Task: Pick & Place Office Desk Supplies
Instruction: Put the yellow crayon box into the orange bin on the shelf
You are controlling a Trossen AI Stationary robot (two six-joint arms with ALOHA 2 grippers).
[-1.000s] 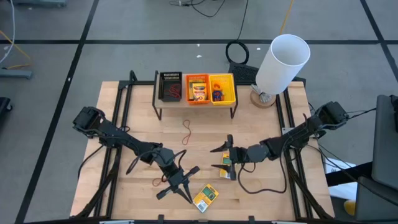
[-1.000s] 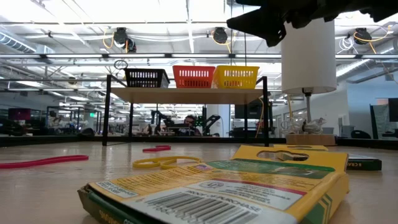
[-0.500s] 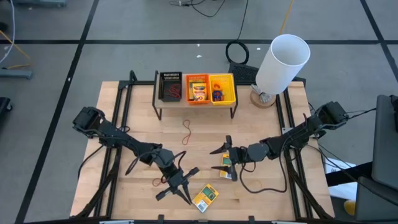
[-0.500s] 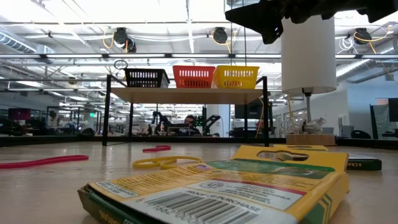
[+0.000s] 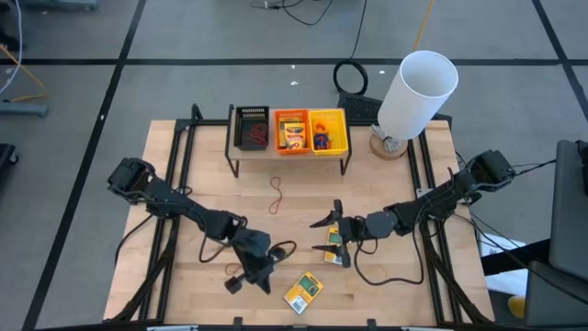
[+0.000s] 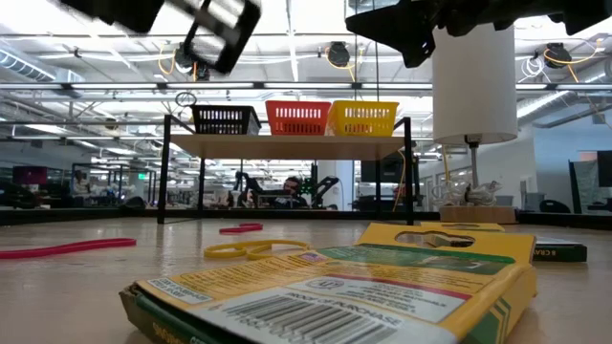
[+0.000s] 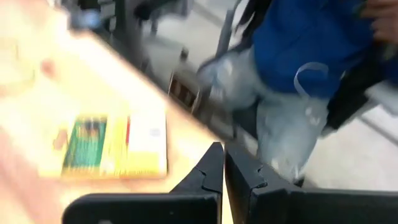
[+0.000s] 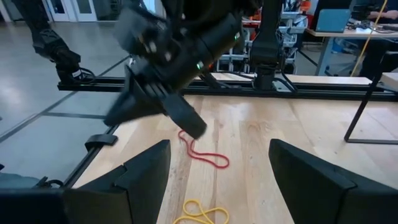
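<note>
Working from the overhead, I have the left gripper [image 5: 246,276] near the front edge of the counter [image 5: 184,184], left of centre, fingers [image 7: 211,171] pressed together with nothing between them. Just beside it toward the front edge lies a yellow pack [image 5: 303,291], flat and tilted, apart from the fingers; the left wrist view shows the same pack [image 7: 106,149] near the counter edge, blurred. A red rubber band [image 5: 232,269] lies on the wood just left of the left gripper; I can't tell if they touch.

The right gripper [image 5: 331,230] sits right of centre, fingers [image 8: 140,180] spread wide, holding nothing. A second yellow pack [image 5: 334,248] lies right at those fingers; touching or not, I cannot tell. In the right wrist view a red band [image 8: 202,152] and a yellow band [image 8: 199,214] lie on the wood ahead, with the left arm above them.

Another red band [image 5: 275,195] lies mid-counter, in front of the shelf [image 5: 289,154] near the back edge. On that shelf: black bin [image 5: 252,129] with red bands inside, orange bin [image 5: 292,131] holding a yellow pack, yellow bin [image 5: 328,131] with something blue and orange. A white cylinder [image 5: 417,92] stands at the back right corner.
</note>
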